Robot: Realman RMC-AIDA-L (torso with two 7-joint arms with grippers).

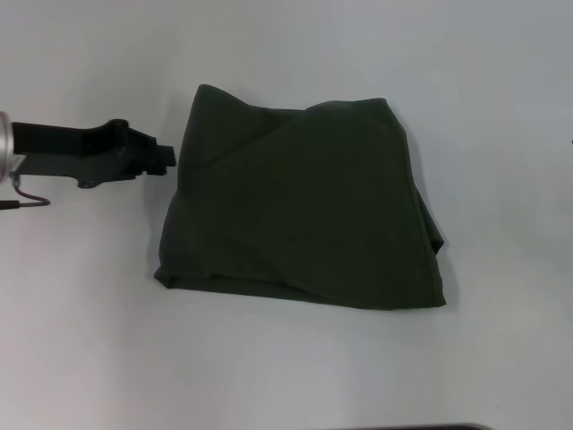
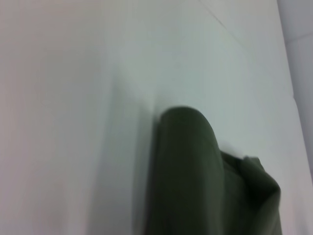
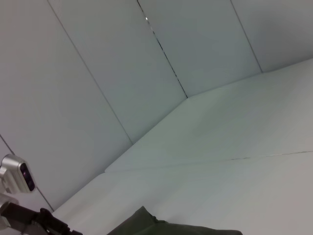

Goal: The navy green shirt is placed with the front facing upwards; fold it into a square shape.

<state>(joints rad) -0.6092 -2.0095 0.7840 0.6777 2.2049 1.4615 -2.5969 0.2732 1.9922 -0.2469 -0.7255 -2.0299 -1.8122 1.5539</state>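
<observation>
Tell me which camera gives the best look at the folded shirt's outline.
The head view: the navy green shirt lies whole on the table, all edges visible, with the left gripper beside it. The left wrist view shows only a close, rounded fold; the right wrist view catches just a sliver of fabric.

The navy green shirt (image 1: pixel 304 210) lies folded in a rough square at the middle of the tabletop (image 1: pixel 286 376), with layers overlapping on its top. The left gripper (image 1: pixel 166 159) reaches in from the left, just beside the shirt's far left edge, near its far corner. Wall panels stand behind the tabletop.
</observation>
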